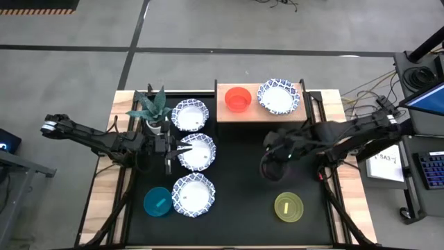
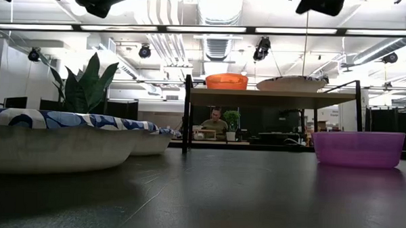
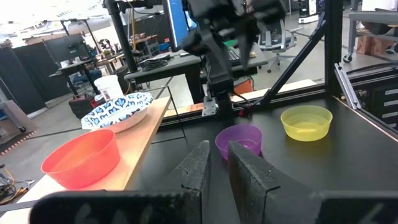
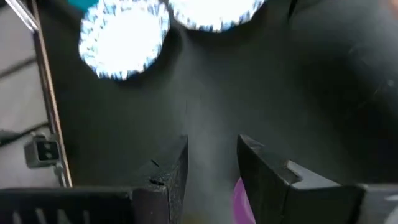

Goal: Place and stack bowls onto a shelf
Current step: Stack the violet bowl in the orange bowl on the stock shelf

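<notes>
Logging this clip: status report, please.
Left gripper open at middle patterned bowl. Right gripper open above purple bowl. Shelf holds red bowl, one patterned bowl. Nothing blocking.

The shelf (image 1: 258,113) holds a red bowl (image 1: 238,98) on its left part and a patterned bowl (image 1: 278,96) on its right, so little bare board shows between them; the black tabletop (image 1: 243,208) lies bare down the middle (between the two arms); on the left, three patterned bowls (image 1: 196,153) stand in a close column with the plant (image 1: 154,110) and a teal bowl (image 1: 157,201) beside them; the yellow-green bowl (image 1: 288,207) sits alone near the front right; the purple bowl (image 3: 239,139) lies under the right arm.
</notes>
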Robot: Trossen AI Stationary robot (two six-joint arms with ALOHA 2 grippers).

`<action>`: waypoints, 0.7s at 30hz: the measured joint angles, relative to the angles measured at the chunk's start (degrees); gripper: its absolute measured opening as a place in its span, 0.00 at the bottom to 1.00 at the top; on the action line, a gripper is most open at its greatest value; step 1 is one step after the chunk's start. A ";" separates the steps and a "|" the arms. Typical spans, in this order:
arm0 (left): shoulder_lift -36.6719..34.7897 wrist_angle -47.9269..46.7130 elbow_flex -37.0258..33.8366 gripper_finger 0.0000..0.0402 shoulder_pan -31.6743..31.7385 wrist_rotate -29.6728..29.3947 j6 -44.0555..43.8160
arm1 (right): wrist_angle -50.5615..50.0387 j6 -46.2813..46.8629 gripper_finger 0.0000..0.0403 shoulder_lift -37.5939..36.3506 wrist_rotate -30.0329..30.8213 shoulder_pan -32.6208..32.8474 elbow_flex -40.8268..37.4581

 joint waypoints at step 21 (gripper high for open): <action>0.02 0.00 0.00 0.09 -0.01 0.00 0.00 | -11.17 20.58 0.35 23.69 -1.43 2.72 -0.04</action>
